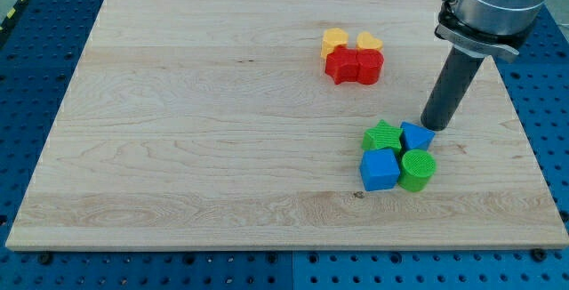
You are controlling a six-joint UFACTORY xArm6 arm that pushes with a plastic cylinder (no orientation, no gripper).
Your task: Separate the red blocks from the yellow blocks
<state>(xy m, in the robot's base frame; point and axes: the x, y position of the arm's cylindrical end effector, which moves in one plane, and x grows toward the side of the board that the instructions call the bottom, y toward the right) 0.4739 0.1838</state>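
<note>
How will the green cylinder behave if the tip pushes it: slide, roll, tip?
The green cylinder stands on its flat end, so it probably slides rather than rolls. It looks squat, so tipping seems unlikely. It touches the blue cube, so a push toward the view's left would likely move both. My tip sits above them.

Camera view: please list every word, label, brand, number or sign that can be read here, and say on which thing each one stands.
None: no readable text shows anywhere.
Light wooden board: only wood grain.
Red, yellow, green and blue blocks: plain faces.
Dark rod ending in my tip, at the top edge of the green and blue cluster: no marking.
Silver arm collar: no label.
</note>
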